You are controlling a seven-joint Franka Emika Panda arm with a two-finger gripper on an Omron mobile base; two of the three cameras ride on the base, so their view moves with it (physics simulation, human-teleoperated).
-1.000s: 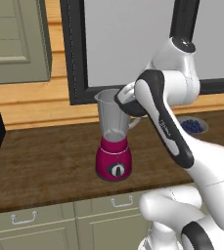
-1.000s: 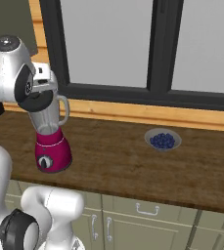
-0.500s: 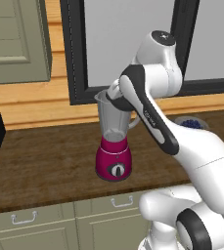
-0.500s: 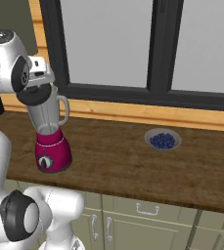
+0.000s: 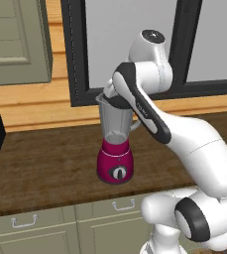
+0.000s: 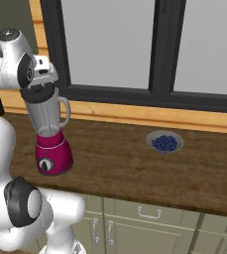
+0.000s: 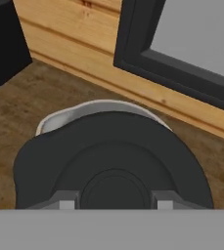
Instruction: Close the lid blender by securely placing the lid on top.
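— Where were we in the job at that point?

— We were at the placing step. Our tool (image 7: 113, 202) was closed about the raised centre of the lid (image 7: 113, 161), and in the hand view the dark disc sat over the mouth of the blender (image 5: 116, 144), with a sliver of the jar's pale rim peeking out on the far side.

— So not quite centred?

— That was our reading (though the tilt of the hand view could have exaggerated it). From the base views the lid hung right at the jar's top; we could not tell whether it touched yet. The blender stood upright on the tabletop (image 6: 135, 163), well apart from the bowl of blueberries (image 6: 165, 142).

— And next?

— We judged a small nudge toward the exposed rim, then a straight press down before letting go.
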